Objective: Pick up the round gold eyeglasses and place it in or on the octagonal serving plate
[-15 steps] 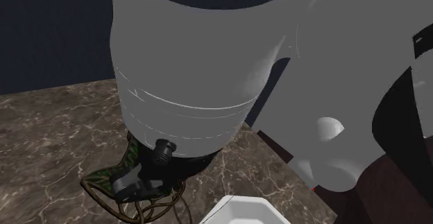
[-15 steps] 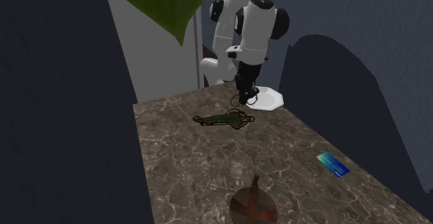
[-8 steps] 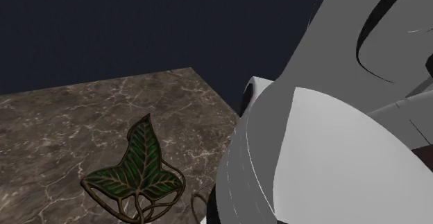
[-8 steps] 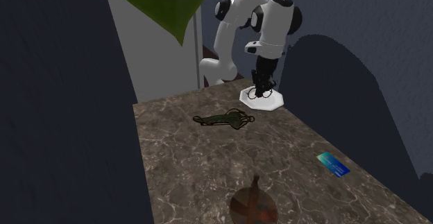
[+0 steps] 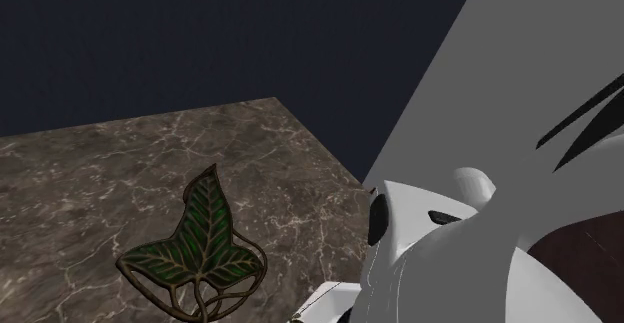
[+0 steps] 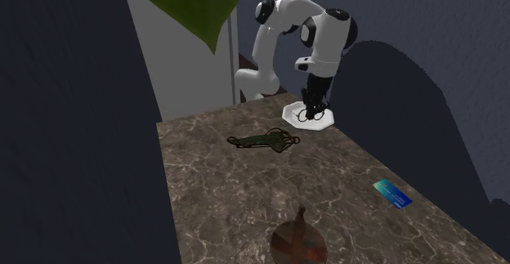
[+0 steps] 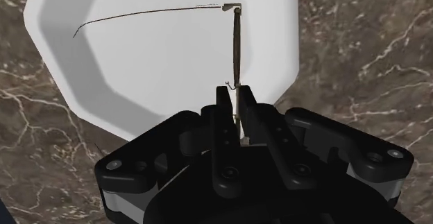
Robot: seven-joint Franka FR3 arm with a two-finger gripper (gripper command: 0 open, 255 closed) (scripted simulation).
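Observation:
The white octagonal plate [image 7: 166, 56] lies on the marble top right under my gripper [image 7: 236, 110]. The black fingers [image 7: 223, 115] are shut on the eyeglasses [image 7: 236, 46], a thin dark-gold wire frame that hangs in front of the plate, one long temple arm curving off sideways across it. In the second exterior view the gripper [image 6: 313, 109] points down just above the plate [image 6: 293, 116] at the far end of the table. A corner of the plate [image 5: 325, 306] peeks out beside the arm in the shoulder view.
A green leaf-shaped ornament [image 5: 200, 241] with a wire rim lies on the brown marble top [image 6: 245, 189], to the second exterior view's left of the plate. Nearer that camera are a blue card [image 6: 391, 194] and a brown round object [image 6: 298, 239]. The white arm [image 5: 500, 171] covers the shoulder view's right.
The arm has swung to the second exterior view's right, carrying the eyeglasses from near the leaf ornament to over the plate. The fingers stayed shut.

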